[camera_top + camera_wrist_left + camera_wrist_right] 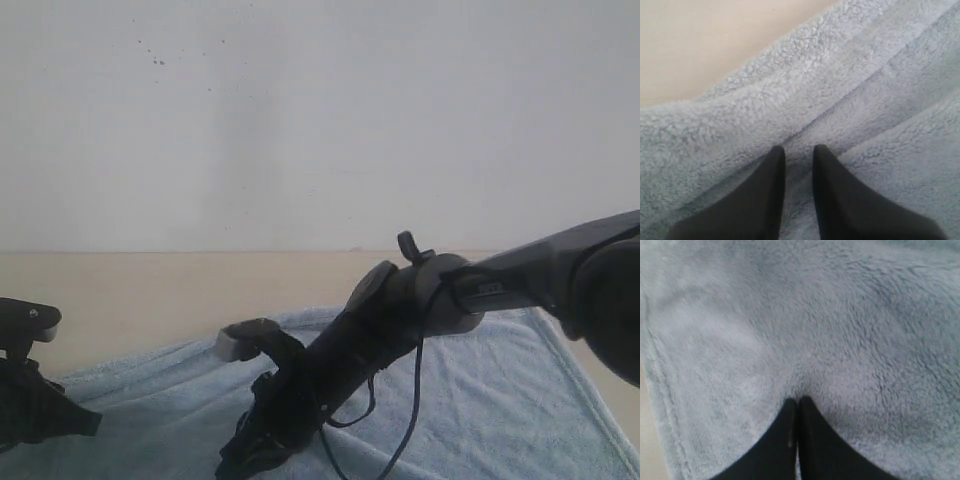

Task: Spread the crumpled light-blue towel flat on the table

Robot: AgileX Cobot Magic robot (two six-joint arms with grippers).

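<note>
The light-blue towel (480,400) lies mostly spread over the near part of the beige table (150,290), with soft folds on its left side. My left gripper (799,150) sits low at the left edge of the exterior view (60,415). Its jaws stand a little apart, just over a raised fold of the towel (865,75) close to the cloth's edge. My right arm reaches across the middle, and its gripper (240,462) points down onto the cloth. In the right wrist view that gripper (799,400) is shut, its tips pressed into the towel (840,315), which dimples around them.
A white wall (320,120) with a few dark specks rises behind the table. Bare tabletop (700,45) shows beyond the towel's far edge and at its right. A hemmed towel border (662,405) runs beside a sliver of table (644,440). Black cables (410,400) hang from the right arm.
</note>
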